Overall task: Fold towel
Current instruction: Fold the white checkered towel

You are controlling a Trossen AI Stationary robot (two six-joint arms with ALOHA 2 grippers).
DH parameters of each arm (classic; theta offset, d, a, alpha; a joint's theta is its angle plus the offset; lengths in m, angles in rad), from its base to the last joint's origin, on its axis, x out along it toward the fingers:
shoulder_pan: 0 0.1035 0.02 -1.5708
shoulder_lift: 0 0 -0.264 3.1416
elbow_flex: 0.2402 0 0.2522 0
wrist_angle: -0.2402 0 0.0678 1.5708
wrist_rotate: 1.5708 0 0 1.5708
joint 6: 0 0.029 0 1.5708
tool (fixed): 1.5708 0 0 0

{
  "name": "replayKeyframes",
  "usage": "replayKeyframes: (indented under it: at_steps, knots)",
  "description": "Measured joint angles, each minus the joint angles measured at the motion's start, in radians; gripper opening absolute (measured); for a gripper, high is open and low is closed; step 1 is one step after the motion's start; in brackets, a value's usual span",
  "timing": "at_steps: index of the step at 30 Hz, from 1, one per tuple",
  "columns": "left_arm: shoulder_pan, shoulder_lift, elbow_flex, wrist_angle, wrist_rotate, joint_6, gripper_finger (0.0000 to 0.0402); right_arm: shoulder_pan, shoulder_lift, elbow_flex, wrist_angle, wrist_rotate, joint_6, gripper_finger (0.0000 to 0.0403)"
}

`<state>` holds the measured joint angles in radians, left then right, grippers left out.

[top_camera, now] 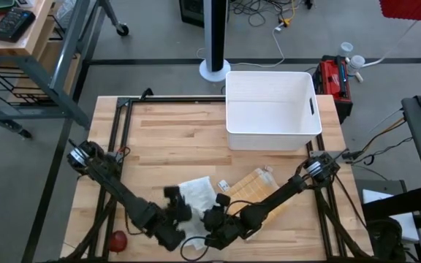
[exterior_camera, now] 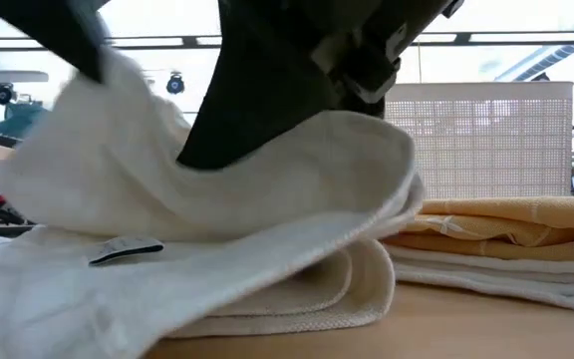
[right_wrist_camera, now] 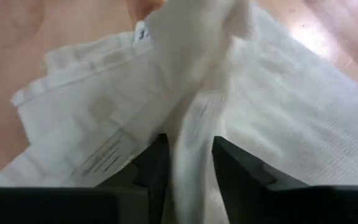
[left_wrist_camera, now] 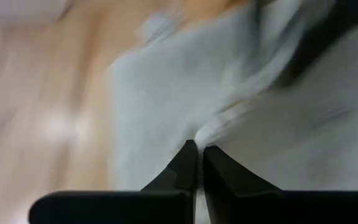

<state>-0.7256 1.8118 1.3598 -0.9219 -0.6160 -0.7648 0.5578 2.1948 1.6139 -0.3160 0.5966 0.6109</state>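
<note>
Mid-fold, near the table's [top_camera: 167, 131] front edge.
Our left gripper [left_wrist_camera: 196, 163] is clenched on the white towel's [top_camera: 196, 196] lifted edge; our right gripper [right_wrist_camera: 188, 165] has fingers parted around cloth. The fold is unfinished.

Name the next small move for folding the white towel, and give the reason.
Probably: draw the right end effector back off the white towel, leaving the left end effector to carry its edge over. The right one's fingers stand apart with a ridge of cloth still between them, while the left is shut on a towel edge. A yellow towel lies beside it, so pull back low and straight.
</note>
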Motion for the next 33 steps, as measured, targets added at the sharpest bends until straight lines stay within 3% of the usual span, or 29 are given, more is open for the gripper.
replayKeyframes:
  at_steps: [2, 4, 6, 9, 12, 15, 19, 27, 30, 33]
  knots:
    - [-0.034, 0.001, 0.021, 0.070, 0.012, 0.108, 0.0006, 0.001, 0.000, -0.001, -0.006, -0.003, 0.003, 0.0128]
    - [-0.071, 0.001, 0.051, -0.065, -0.049, 0.055, 0.0005, 0.002, 0.000, -0.001, -0.009, 0.004, 0.016, 0.0139]
    - [-0.105, -0.001, 0.072, -0.060, -0.146, -0.009, 0.0006, 0.000, 0.000, 0.000, -0.012, 0.010, 0.021, 0.0147]
    - [-0.133, -0.004, 0.104, 0.000, -0.117, 0.084, 0.0016, -0.002, 0.000, 0.000, -0.012, 0.016, 0.021, 0.0155]
    - [-0.155, 0.001, 0.098, 0.003, -0.160, -0.048, 0.0034, -0.001, 0.000, -0.001, -0.015, 0.012, 0.020, 0.0159]
    - [-0.153, 0.008, 0.074, 0.075, -0.078, -0.082, 0.0059, 0.003, 0.000, -0.001, -0.014, 0.003, 0.021, 0.0160]
    - [-0.153, 0.043, -0.003, 0.067, 0.045, -0.256, 0.0094, 0.013, 0.000, -0.001, -0.012, -0.014, 0.025, 0.0158]
    - [-0.173, 0.053, -0.145, 0.328, 0.065, -0.389, 0.0142, 0.029, -0.016, -0.001, -0.004, -0.020, 0.021, 0.0159]
    - [-0.178, 0.052, -0.135, 0.382, 0.063, -0.367, 0.0142, 0.028, -0.017, -0.001, -0.002, -0.018, 0.015, 0.0155]
    - [-0.191, 0.047, -0.102, 0.498, 0.066, -0.219, 0.0135, 0.027, -0.018, -0.001, 0.008, -0.018, -0.039, 0.0154]
